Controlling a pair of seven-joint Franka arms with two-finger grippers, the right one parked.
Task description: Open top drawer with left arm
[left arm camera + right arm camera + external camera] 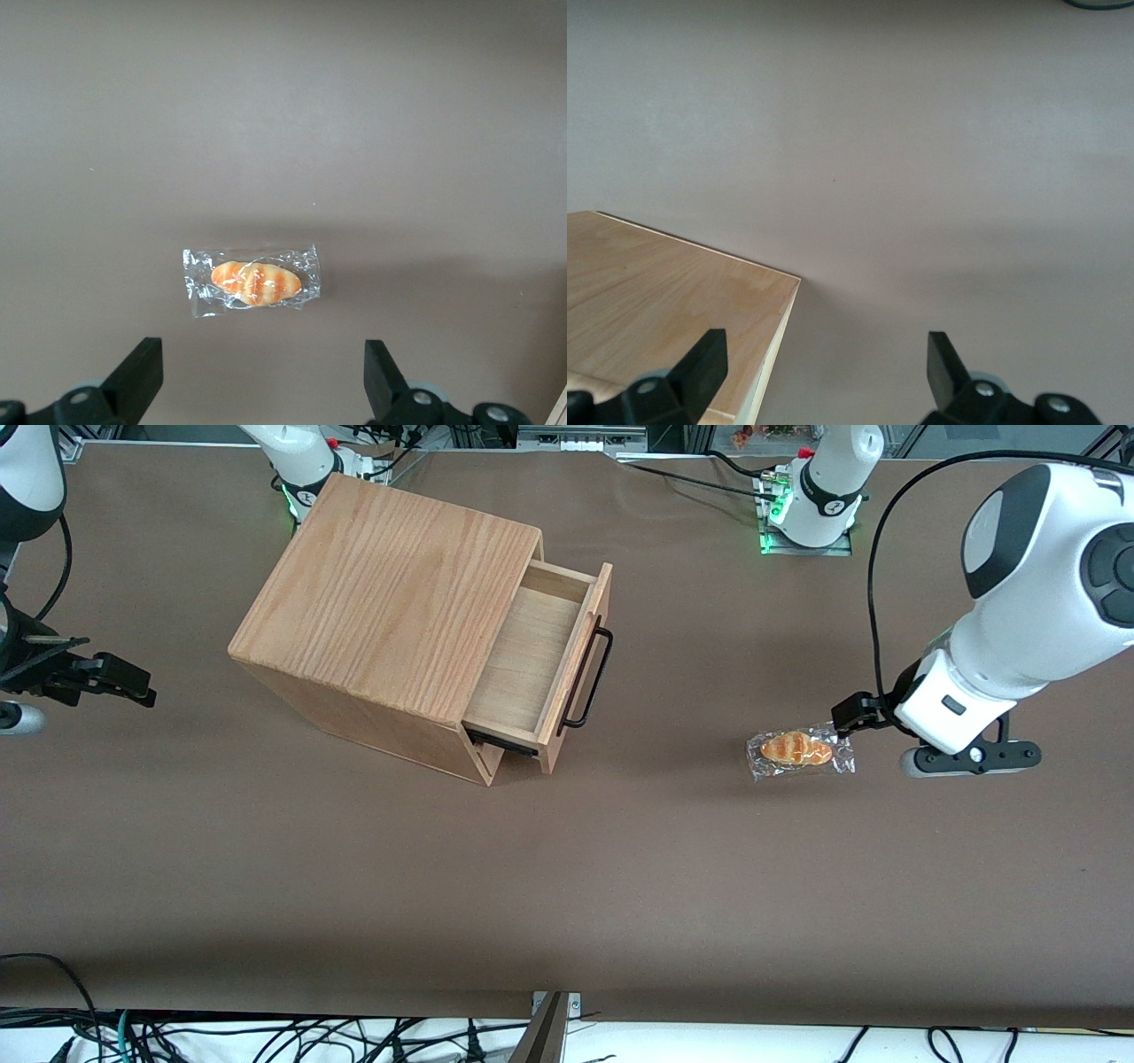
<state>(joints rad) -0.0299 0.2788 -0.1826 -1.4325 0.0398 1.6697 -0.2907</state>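
Note:
The top drawer (530, 657) of the light oak cabinet (390, 593) stands pulled partly out, and its bare wooden floor shows. Its thin black bar handle (591, 677) runs across the drawer front, which faces the working arm's end of the table. My left arm (1036, 576) hangs over the table well away from the handle, toward the working arm's end. Its black gripper (852, 714) is high above the table and a wrapped bread roll. In the left wrist view the gripper (261, 376) is open and empty, with both fingers (142, 367) wide apart.
A bread roll in clear wrap (800, 750) lies on the brown table in front of the drawer, far below the gripper; it also shows in the left wrist view (254, 282). The cabinet top shows in the right wrist view (664, 301). Cables lie along the table's near edge (266, 1036).

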